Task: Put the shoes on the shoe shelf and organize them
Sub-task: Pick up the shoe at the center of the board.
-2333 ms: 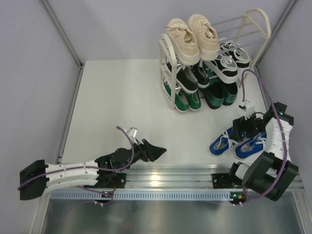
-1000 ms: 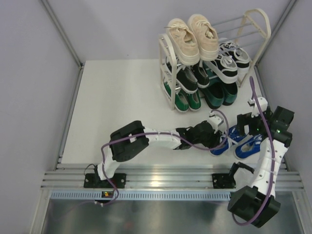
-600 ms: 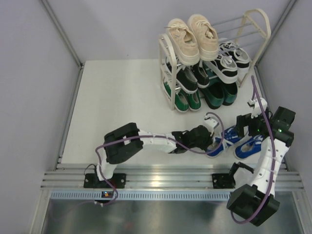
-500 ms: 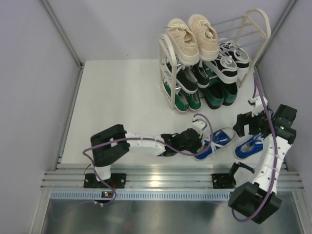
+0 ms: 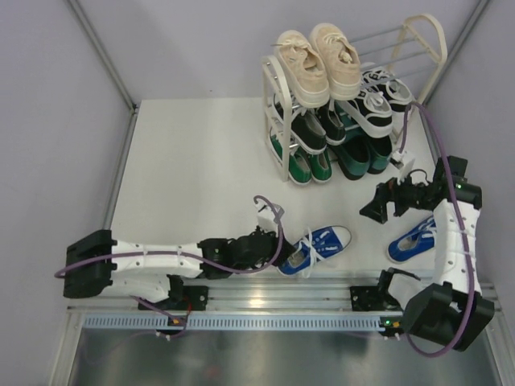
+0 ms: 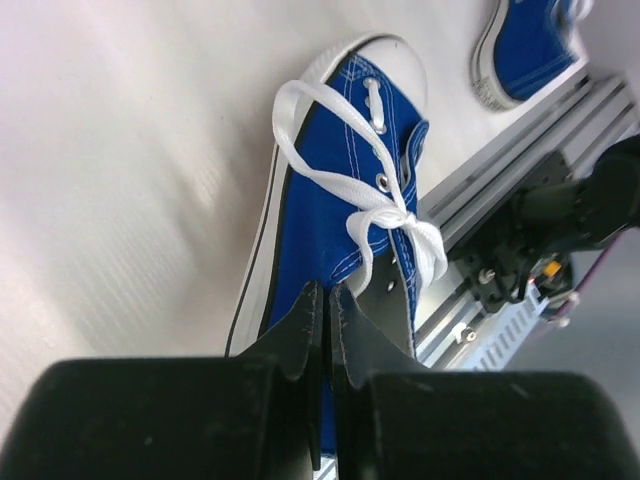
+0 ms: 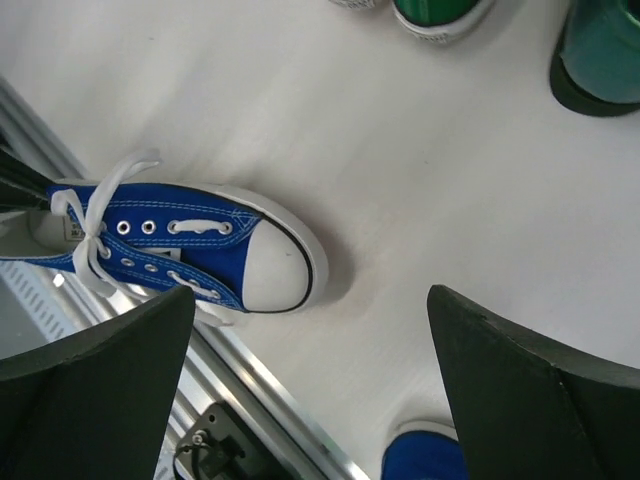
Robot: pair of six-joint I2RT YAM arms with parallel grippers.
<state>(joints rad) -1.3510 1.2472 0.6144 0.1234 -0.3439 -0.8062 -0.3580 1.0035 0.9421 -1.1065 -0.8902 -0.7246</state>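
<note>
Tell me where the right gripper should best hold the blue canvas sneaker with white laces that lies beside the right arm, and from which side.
Probably the heel collar of the blue canvas sneaker, one finger inside the opening, with the open right gripper descending from above. It sits on its sole, opening upward, heel end exposed; the arm hides its toe.
</note>
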